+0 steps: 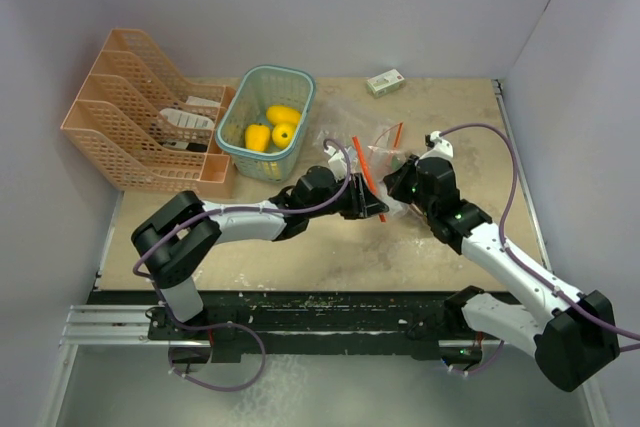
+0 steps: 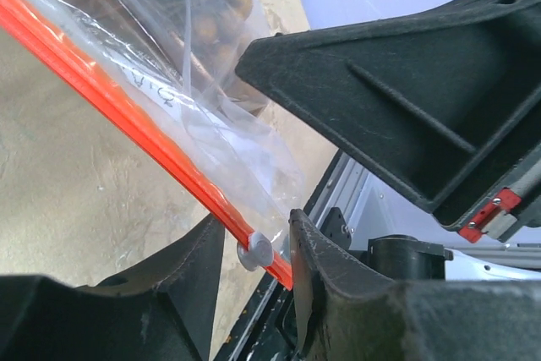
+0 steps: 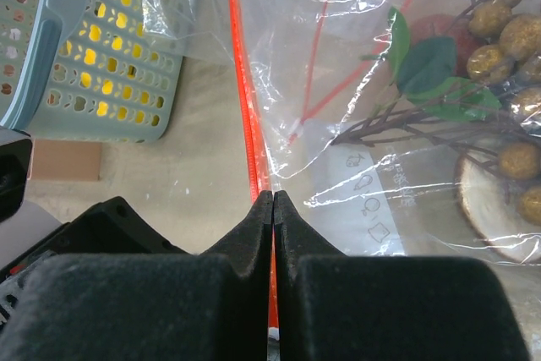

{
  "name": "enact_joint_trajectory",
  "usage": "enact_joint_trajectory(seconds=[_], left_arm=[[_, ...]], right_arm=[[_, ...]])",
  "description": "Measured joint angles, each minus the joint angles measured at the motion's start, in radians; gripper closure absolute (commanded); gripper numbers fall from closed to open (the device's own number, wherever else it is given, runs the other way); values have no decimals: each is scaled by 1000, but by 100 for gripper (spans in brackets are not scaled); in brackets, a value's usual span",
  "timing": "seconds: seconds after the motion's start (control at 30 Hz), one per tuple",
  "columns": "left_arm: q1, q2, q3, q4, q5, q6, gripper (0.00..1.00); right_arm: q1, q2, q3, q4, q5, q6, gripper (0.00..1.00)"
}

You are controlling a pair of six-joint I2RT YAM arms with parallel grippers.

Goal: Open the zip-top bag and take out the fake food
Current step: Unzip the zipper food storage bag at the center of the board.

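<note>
- Your bench [image 1: 440,247] is a scuffed beige board boxed in by pale walls, and the teal basket [image 1: 300,82] stands near its back edge.
- Three yellow fruits [image 1: 272,127] of the fake food already lie inside the basket.
- A peach file organizer [image 1: 120,127] sits just left of the basket, touching it or nearly so; a small white-green box [image 1: 385,81] lies to the basket's right by the back wall.
- The zip-top bag [image 3: 355,124] is held up over the bench just right of the basket. Its orange zip strip [image 3: 245,82] runs along the side facing the basket.
- Inside the bag you can see a brownish grape cluster [image 3: 499,14] with green leaves, a red piece [image 3: 435,33] behind them, and a round beige piece [image 3: 494,217].
- Your right gripper [image 3: 272,196] is clenched on the bag, with the zip strip free beside its shut fingertips.
- Your left gripper [image 1: 372,205] reaches in from the basket's near side. Its jaws stand apart around the strip, with the white slider [image 2: 254,252] between them and unpinched.
- A crumpled fold of clear plastic [image 3: 169,6] lies against the basket's wall.
- The two wrists crowd together at the bag, and the right arm's black housing [image 2: 423,99] looms right over the left gripper.
</note>
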Motion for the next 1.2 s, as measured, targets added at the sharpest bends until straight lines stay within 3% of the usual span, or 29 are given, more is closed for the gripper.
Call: enact_joint_trajectory(seconds=[0.13,0.3,0.33,0.43,0.53,0.63,0.73,0.9,1.07,1.2], left_arm=[[0,0,-1,29,8,-13,69],[0,2,-2,52,23,-32,98],[0,2,-4,57,25,-34,100],[2,6,-6,65,30,-36,100],[5,15,-6,74,37,-49,100],[10,26,-6,85,47,-56,100],[16,31,-6,89,52,-58,100],[27,32,-12,100,57,-62,100],[39,32,-34,135,64,-89,100],[42,32,-35,159,75,-112,100]], right_arm=[[0,0,0,0,0,0,100],[0,0,0,0,0,0,100],[0,0,0,0,0,0,100],[0,0,0,0,-1,0,99],[0,-3,-1,0,-1,-3,79],[0,-42,-20,-2,0,-10,51],[0,-131,-61,1,0,-17,38],[0,-368,-206,28,-44,29,31],[0,-559,-422,130,-148,109,39],[0,-557,-502,186,-218,151,42]])
